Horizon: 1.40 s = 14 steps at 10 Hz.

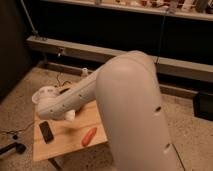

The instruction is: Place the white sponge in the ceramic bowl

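Observation:
My large white arm fills the middle of the camera view and reaches down to the back left of the small wooden table (70,142). My gripper (69,115) is under the arm's wrist, low over the table top, where only a pale end shows. I cannot tell whether that end is part of the gripper or the white sponge, nor whether the sponge is in the gripper. The ceramic bowl is hidden behind the arm.
A black phone (46,131) lies at the table's front left. An orange-red carrot-like object (89,136) lies at the front right. A sliver of the white cup (35,97) shows at the left behind the arm. A long low ledge (75,50) runs along the back.

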Each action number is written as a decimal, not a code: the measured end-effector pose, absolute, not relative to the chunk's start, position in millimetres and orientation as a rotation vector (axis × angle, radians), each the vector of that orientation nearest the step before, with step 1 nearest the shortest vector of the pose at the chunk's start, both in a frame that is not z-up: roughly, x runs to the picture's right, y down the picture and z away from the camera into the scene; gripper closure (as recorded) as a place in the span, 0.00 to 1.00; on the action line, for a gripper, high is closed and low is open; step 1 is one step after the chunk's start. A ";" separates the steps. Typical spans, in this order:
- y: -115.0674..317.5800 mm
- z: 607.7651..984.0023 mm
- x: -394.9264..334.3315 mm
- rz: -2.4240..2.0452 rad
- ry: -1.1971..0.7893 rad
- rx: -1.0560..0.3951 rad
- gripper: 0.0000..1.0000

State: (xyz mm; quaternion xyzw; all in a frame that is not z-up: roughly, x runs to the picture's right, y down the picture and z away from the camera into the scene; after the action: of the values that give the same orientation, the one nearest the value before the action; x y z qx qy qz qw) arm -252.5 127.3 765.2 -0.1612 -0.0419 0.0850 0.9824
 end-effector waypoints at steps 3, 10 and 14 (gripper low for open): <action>88.4 717.8 -289.5 0.173 -0.157 -0.223 1.00; 90.1 801.4 -314.8 0.300 -0.036 -0.162 1.00; 73.2 839.8 -309.7 0.335 0.055 -0.116 1.00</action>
State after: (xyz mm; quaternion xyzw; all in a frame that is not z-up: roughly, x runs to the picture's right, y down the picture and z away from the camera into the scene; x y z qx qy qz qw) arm -309.7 73.2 839.8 -0.0578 0.0276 0.1668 0.9839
